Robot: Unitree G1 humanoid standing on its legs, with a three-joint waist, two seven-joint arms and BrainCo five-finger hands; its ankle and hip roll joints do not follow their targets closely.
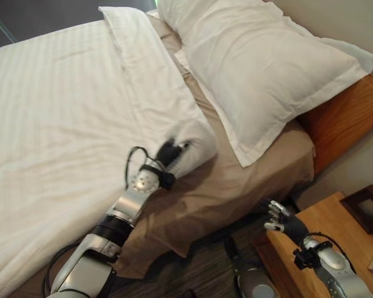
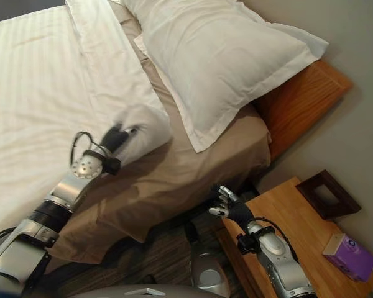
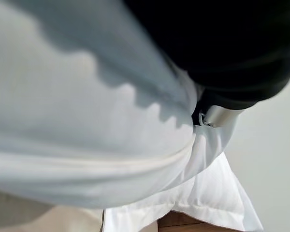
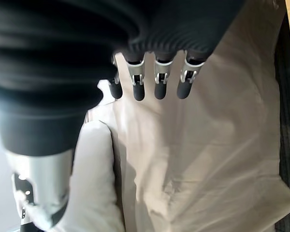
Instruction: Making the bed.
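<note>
the bed (image 1: pixel 236 192) has a tan sheet over the mattress, and the sheet hangs down at the near corner. a white striped duvet (image 1: pixel 56 118) covers most of the bed, with its top edge folded back in a band toward the head end. a big white pillow (image 1: pixel 255 62) lies on the tan sheet at the head end, next to a wooden headboard (image 1: pixel 348 118). a wooden nightstand (image 2: pixel 292 223) stands beside the bed, with a dark frame (image 2: pixel 328 194) and a purple box (image 2: pixel 350 256) on it. the left hand (image 1: pixel 171 151) is at the corner of the folded duvet, and its fingers go under the cloth, so i cannot tell how they are. the right hand (image 2: pixel 227 203) hangs in the air between the bed and the nightstand, its fingers relaxed and a little bent, holding nothing.
</note>
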